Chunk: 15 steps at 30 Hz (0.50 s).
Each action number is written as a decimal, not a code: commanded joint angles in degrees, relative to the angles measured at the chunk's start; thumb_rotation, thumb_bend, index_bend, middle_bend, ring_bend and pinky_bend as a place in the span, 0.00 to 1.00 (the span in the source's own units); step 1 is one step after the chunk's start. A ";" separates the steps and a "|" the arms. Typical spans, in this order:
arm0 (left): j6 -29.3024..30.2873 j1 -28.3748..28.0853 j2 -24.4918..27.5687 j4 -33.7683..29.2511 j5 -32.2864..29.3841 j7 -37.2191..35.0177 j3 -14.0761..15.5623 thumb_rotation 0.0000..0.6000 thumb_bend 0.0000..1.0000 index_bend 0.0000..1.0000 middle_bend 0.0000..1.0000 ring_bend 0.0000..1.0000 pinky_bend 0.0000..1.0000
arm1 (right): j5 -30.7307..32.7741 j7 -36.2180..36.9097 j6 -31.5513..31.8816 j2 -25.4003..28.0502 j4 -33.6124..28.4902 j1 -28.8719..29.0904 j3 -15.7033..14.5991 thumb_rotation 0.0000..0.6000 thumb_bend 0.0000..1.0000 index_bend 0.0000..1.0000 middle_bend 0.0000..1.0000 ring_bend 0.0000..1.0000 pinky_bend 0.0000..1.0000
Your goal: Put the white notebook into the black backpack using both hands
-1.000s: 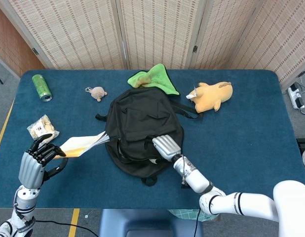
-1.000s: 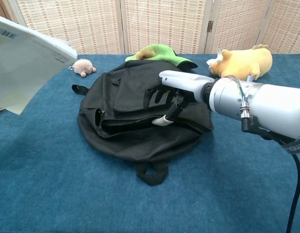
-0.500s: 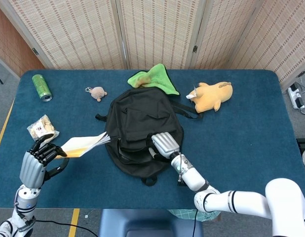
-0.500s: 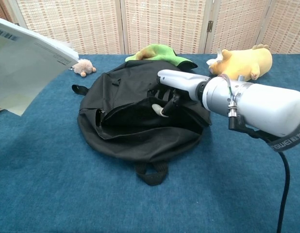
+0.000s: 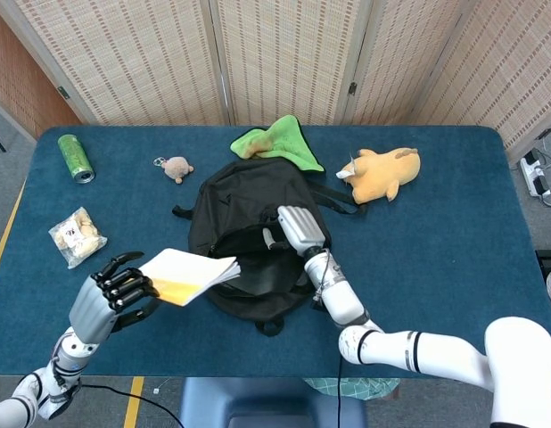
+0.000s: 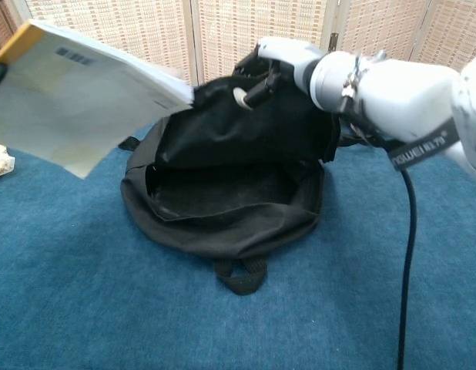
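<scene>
Right hand grips and lifts black backpack top flap so mouth gapes, left hand holds white notebook angled toward opening, near table front edge.

The right hand grips the top flap of the black backpack and holds it lifted, so the mouth gapes wide (dark inside). The white notebook hangs tilted at upper left, its corner just beside the flap. Blue desk below.
</scene>
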 commanded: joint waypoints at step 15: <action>-6.41 -16.11 -7.05 7.22 5.69 8.34 -2.06 1.00 0.54 0.73 0.74 0.67 0.61 | 9.13 3.22 0.89 2.12 -3.73 4.75 7.03 1.00 0.78 0.71 0.38 0.36 0.39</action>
